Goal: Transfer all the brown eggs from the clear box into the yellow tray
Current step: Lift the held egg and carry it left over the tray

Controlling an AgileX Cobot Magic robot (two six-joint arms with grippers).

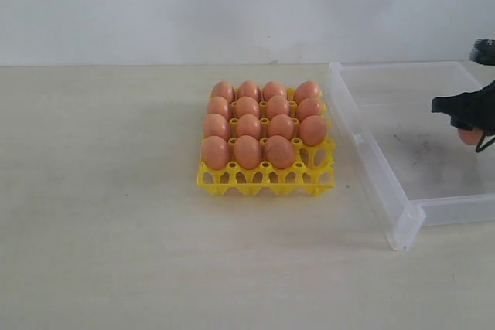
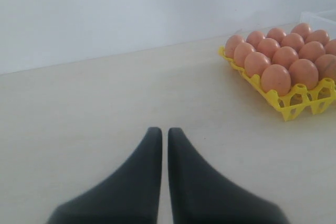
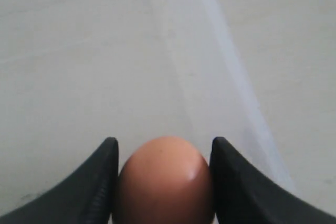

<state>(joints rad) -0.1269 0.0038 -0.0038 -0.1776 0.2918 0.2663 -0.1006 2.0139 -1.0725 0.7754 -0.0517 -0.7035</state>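
Bright yellow plastic egg tray (image 1: 267, 179) on the pale table (image 1: 116, 191) holds fifteen orange-brown oval eggs (image 1: 249, 127); the near-right corner cup is bare. Just right of it, inside the shallow clear plastic box (image 1: 371, 168), the right gripper (image 3: 164, 140) is clamped on the last brown egg (image 3: 164, 182); can't tell if lifted. Left gripper (image 2: 164, 129) has its fingers together, holding nothing.

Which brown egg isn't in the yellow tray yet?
The brown egg gripped by the right gripper at the clear box; the other fifteen sit in the yellow tray.
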